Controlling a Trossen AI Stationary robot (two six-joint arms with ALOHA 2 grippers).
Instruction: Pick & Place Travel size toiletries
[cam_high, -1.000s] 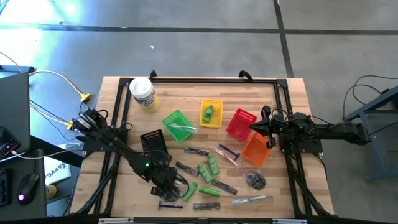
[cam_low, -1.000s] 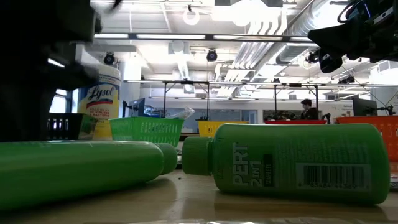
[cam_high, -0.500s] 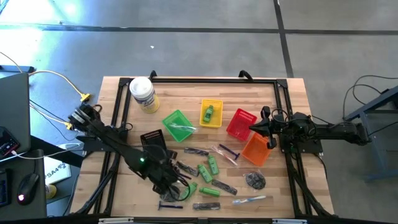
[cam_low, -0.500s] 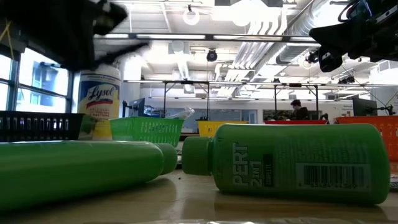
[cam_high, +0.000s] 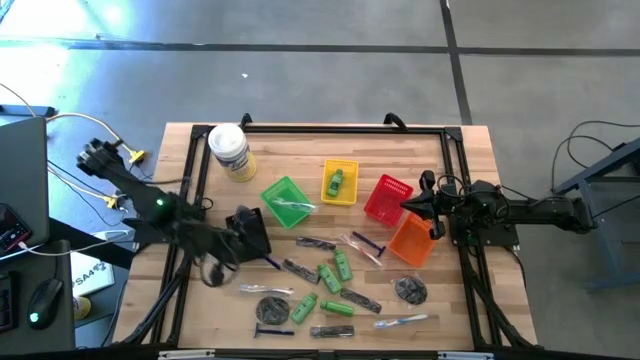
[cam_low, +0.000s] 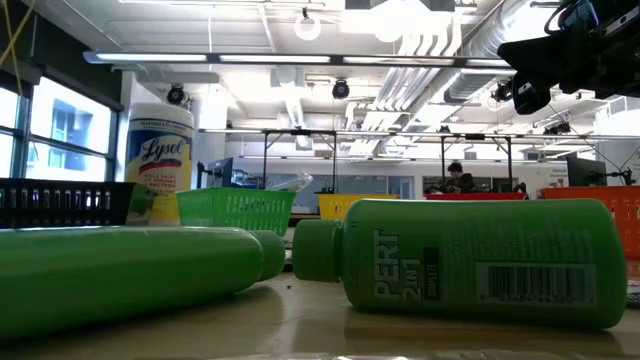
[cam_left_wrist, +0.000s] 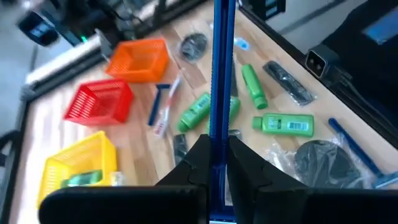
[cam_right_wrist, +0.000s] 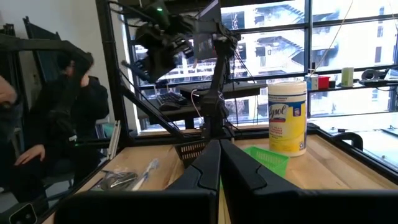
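Note:
My left gripper (cam_high: 260, 250) hangs over the black basket (cam_high: 240, 222), shut on a slim blue stick (cam_left_wrist: 216, 74). On the wood in front of it lie the other travel size toiletries: green bottles (cam_high: 330, 275), dark sticks (cam_high: 300, 270), a silvery wrapped piece (cam_high: 265, 290), a dark disc (cam_high: 272, 310) and a blue razor (cam_high: 272, 330). The low view shows two green bottles (cam_low: 470, 260) lying on their sides. My right gripper (cam_high: 428, 205) waits shut at the right, above the red and orange baskets. My left gripper pinches the blue stick between its two fingers (cam_left_wrist: 200, 158), near one end of it (cam_left_wrist: 217, 134). The stick runs along the fingers and sticks out well beyond their tips (cam_high: 272, 263). The fingers slant down toward the table's right, and the stick is lifted clear of the table.
Green (cam_high: 285, 200), yellow (cam_high: 340, 183), red (cam_high: 388, 198) and orange (cam_high: 410, 242) baskets stand in a row across the middle; the yellow one holds a green bottle. A white-lidded jar (cam_high: 230, 152) stands at the far left. A black frame (cam_high: 450, 135) borders the table.
My left gripper has risen from among the items near the front edge and drawn back toward the table's left and far side, rolling as it went, with the blue stick lifted clear. The silvery piece and dark disc that it covered now show.

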